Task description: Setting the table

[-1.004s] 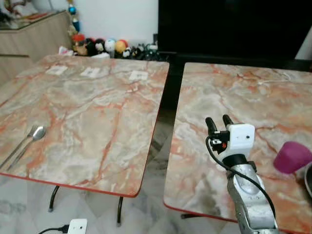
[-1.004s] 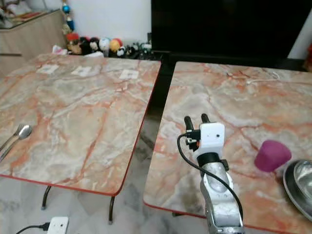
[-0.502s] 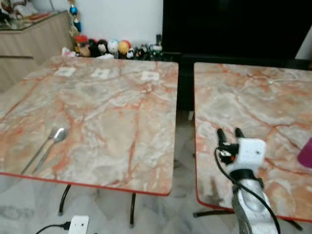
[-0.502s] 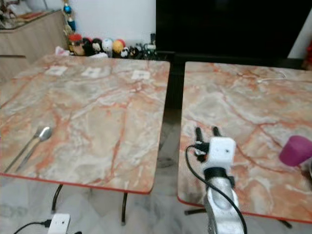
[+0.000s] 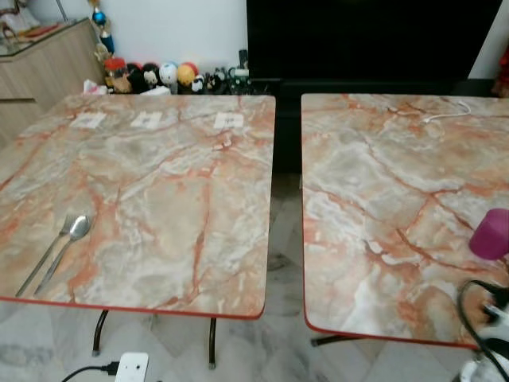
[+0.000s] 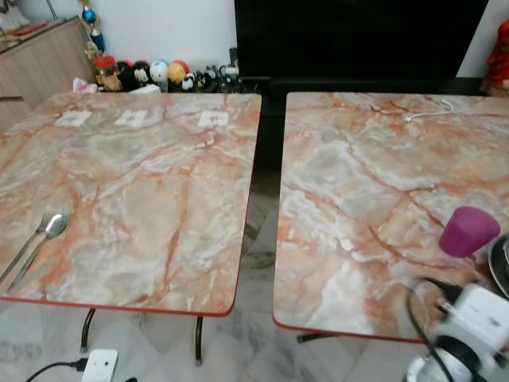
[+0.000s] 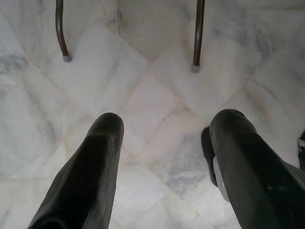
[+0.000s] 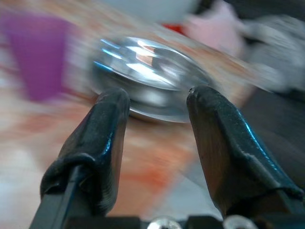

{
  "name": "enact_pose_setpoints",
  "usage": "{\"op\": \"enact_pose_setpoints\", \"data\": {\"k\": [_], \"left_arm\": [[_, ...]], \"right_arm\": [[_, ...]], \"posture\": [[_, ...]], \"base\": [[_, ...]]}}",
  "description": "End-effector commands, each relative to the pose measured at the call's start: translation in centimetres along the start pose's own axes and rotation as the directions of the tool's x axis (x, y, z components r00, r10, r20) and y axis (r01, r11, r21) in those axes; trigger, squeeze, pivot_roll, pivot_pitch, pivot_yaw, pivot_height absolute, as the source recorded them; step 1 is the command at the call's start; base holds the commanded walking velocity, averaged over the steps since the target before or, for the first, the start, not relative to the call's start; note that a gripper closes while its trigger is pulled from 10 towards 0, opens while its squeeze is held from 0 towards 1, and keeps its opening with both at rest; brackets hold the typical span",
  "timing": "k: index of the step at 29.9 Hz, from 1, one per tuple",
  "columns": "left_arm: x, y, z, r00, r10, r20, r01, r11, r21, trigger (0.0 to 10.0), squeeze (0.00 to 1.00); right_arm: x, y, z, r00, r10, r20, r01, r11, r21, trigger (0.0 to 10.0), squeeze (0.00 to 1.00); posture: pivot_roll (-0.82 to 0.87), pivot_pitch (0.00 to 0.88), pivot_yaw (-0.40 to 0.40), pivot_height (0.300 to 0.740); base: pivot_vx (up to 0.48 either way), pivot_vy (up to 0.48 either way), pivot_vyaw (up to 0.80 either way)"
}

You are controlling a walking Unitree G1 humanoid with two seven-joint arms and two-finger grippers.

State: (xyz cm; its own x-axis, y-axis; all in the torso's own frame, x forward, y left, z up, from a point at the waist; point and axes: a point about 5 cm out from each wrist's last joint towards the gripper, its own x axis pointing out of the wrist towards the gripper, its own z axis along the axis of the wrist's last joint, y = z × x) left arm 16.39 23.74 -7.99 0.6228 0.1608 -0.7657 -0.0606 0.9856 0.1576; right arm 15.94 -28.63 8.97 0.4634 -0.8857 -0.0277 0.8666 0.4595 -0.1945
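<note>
A spoon point(image 5: 77, 228) and a fork point(image 5: 49, 253) lie side by side near the front left of the left marble table point(image 5: 159, 159). On the right table point(image 5: 374, 183) a purple cup point(image 6: 468, 231) stands upright near the right edge. Beside it is a steel bowl point(image 8: 147, 71), blurred in the right wrist view. My right gripper point(image 8: 157, 93) is open, low over the table and pointing at the bowl with nothing between its fingers; its white wrist housing point(image 6: 471, 325) is at the table's front right corner. My left gripper point(image 7: 169, 119) hangs open over the floor.
A dark gap point(image 5: 287, 199) separates the two tables. Three paper cards point(image 5: 146, 120) lie at the far side of the left table, and a white cable point(image 5: 445, 115) on the right one. Toys point(image 5: 159, 76), a black TV unit point(image 5: 366, 40) and a white plug point(image 5: 130, 368) on the floor.
The camera view has shifted. My right arm has dropped from the middle of the right table to its front right corner, near the cup and bowl.
</note>
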Motion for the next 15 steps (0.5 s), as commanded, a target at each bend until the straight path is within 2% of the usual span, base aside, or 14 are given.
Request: {"op": "enact_pose_setpoints", "data": {"k": [1,5,7,12,13,15], "left_arm": [[-0.1,0.0,-0.4,1.000,0.000,-0.009,0.000,1.000,0.004,10.0,0.00],[-0.1,-0.1,-0.4,1.000,0.003,-0.009,-0.002,1.000,0.004,10.0,0.00],[-0.1,-0.1,-0.3,1.000,0.003,-0.008,-0.003,1.000,0.002,10.0,0.00],[0.0,-0.1,-0.2,1.000,0.007,-0.006,-0.007,1.000,-0.010,10.0,0.00],[0.0,-0.2,-0.2,1.000,0.009,-0.003,-0.010,1.000,-0.020,10.0,0.00],[0.0,-0.2,-0.1,1.000,0.010,-0.003,-0.010,1.000,-0.023,10.0,0.00]], "right_arm": [[-0.1,-1.1,-1.5,0.991,-0.086,-0.107,0.085,0.996,-0.018,10.0,0.00],[-0.3,-1.6,-3.2,0.967,-0.136,-0.215,0.126,0.990,-0.057,10.0,0.00],[-0.1,-1.5,-5.6,0.911,-0.174,-0.373,0.152,0.984,-0.088,10.0,0.00],[0.2,-1.3,-7.3,0.860,-0.206,-0.467,0.172,0.979,-0.113,10.0,0.00],[0.5,-1.0,-8.2,0.834,-0.200,-0.514,0.146,0.979,-0.143,10.0,0.00],[0.7,-0.4,-8.9,0.823,-0.181,-0.538,0.107,0.980,-0.167,10.0,0.00]], "posture": [[-0.12,0.069,0.027,0.740],[-0.13,0.074,0.024,0.740],[-0.13,0.090,0.014,0.740],[-0.13,0.107,0.003,0.740],[-0.13,0.120,-0.001,0.740],[-0.13,0.124,-0.007,0.740]], "base": [[0.000,0.000,0.00],[0.000,0.000,0.00],[0.000,0.000,0.00],[0.000,0.000,0.00],[0.000,0.000,0.00],[0.000,0.000,0.00]]}}
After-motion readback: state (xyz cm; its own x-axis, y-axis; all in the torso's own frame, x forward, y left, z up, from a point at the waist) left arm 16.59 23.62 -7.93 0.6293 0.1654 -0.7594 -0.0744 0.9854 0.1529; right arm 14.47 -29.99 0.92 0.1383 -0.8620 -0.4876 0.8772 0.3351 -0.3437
